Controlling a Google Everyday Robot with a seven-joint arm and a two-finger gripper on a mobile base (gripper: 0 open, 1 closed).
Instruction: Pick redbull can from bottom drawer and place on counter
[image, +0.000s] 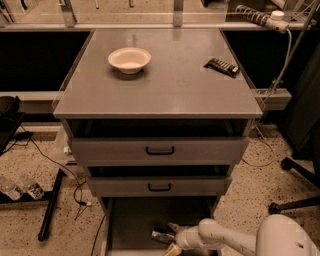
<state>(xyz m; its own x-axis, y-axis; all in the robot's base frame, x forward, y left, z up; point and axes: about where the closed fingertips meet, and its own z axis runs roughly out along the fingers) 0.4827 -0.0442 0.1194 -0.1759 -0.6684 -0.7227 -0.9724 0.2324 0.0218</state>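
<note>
Camera view looks down on the cabinet from the front; the counter (170, 90) is a flat grey top with a bowl (129, 59) sitting toward its back left corner and a dark ridged remote (221, 66) lying near the right edge, toward the back right corner; those two are well apart.

Under the front edge there are two drawers with black handles, top drawer (160, 150) and middle drawer (159, 187); both look pulled out just a little, with a dark gap above each.

The bottom drawer (127, 220) is pulled way out, a shallow grey tray; the can (160, 234) is lying on its side on the drawer floor, roughly below the middle of the counter's front edge, so it's not on the counter yet.

The gripper (171, 239) is down inside that drawer, coming in from the right on the white arm (225, 237); its fingers (173, 227) are spread apart, one above the can's right end and one below it; the can's end sits just at the fingertips and I can't tell whether anything touches it; looks like it has hold of nothing.

On the floor to the left there are a couple of plastic bottles (20, 187) and some loose cable (65, 170); a chair base (295, 200) pokes in on the right.
</note>
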